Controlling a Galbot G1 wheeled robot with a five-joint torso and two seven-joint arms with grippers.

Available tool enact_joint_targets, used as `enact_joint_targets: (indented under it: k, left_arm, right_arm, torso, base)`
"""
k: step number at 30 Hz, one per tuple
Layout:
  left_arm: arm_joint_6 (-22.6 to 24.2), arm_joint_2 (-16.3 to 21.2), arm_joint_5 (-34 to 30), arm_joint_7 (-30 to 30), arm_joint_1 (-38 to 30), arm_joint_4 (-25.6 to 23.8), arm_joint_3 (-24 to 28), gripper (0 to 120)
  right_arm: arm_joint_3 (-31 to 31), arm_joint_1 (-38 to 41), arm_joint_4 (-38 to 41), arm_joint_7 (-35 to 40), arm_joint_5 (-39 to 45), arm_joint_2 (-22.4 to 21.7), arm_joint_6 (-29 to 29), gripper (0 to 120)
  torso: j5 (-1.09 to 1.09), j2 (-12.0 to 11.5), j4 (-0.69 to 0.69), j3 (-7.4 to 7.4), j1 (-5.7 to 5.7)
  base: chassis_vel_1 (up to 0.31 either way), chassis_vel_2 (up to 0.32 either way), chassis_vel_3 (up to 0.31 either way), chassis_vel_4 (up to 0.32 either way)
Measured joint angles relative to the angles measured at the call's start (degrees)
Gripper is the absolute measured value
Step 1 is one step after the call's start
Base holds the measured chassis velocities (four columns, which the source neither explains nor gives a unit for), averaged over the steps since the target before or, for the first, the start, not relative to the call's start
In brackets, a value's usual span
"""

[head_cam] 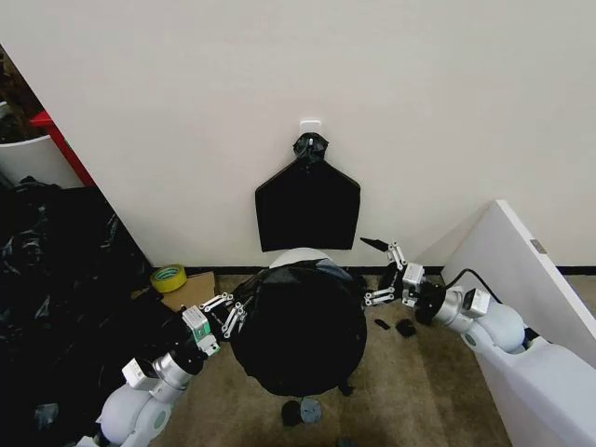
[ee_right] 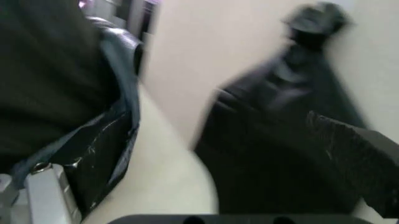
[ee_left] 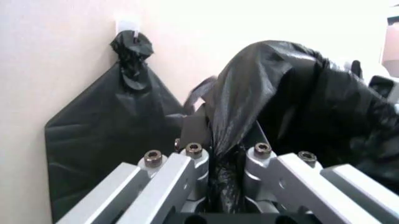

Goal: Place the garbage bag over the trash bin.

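Nearest the camera, on the brown floor (head_cam: 438,391), small black scraps (head_cam: 300,411) lie in front of the garbage bag (head_cam: 300,326). The bag is draped over the trash bin (head_cam: 296,256), covering all but a strip of white rim at the far side.

The left claw (head_cam: 231,312) sits at the bag's left edge. In the left wrist view its fingers (ee_left: 193,161) are clamped on a gathered fold of the glossy black plastic (ee_left: 281,93).

The right claw (head_cam: 386,272) is at the bag's right edge, its fingers spread apart, one pointing up and one toward the bag, with nothing between them.

A roll of yellow tape (head_cam: 168,277) rests on cardboard to the left. Farther back, a flat black bundle (head_cam: 307,205) with a knotted top hangs from a white hook (head_cam: 310,124) on the wall. No writing or label can be read anywhere.
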Motion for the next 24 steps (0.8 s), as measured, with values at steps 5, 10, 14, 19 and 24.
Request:
enact_joint_targets:
  k: [5, 10, 14, 19, 24]
  left_arm:
    - [0.1, -0.3, 0.0, 0.7, 0.4, 0.0, 0.0, 4]
    - [0.2, -0.6, 0.0, 0.0, 0.7, -0.2, 0.1, 4]
    - [0.9, -0.9, -1.2, -2.5, 0.4, -0.1, 0.1, 4]
    - [2.4, -1.4, -3.8, -5.4, 0.0, 0.5, 0.2, 4]
    - [4.9, -1.9, -7.5, -7.7, -0.2, 0.8, 0.5, 4]
  right_arm:
    - [-1.3, 0.2, 0.8, 9.1, -3.1, 0.5, -1.6, 100]
    - [-2.2, 0.1, 1.6, 13.5, -4.1, 0.7, -1.3, 100]
    - [-2.1, 0.0, 1.4, 8.3, 0.4, 0.5, 2.6, 100]
    - [0.0, 0.0, 0.2, -5.7, 9.5, 0.5, 6.1, 100]
    - [1.7, -0.7, 1.9, -2.9, 10.8, 0.9, 6.0, 100]
  torso:
    - [0.00, 0.0, 0.00, 0.00, 0.00]
    - [0.00, 0.0, 0.00, 0.00, 0.00]
    - [0.00, 0.0, 0.00, 0.00, 0.00]
    - [0.01, 0.0, 0.00, 0.00, 0.00]
    - [0.01, 0.0, 0.00, 0.00, 0.00]
  base:
    - [0.000, 0.000, 0.000, 0.000]
    - [0.000, 0.000, 0.000, 0.000]
    - [0.000, 0.000, 0.000, 0.000]
    - [0.000, 0.000, 0.000, 0.000]
    - [0.000, 0.000, 0.000, 0.000]
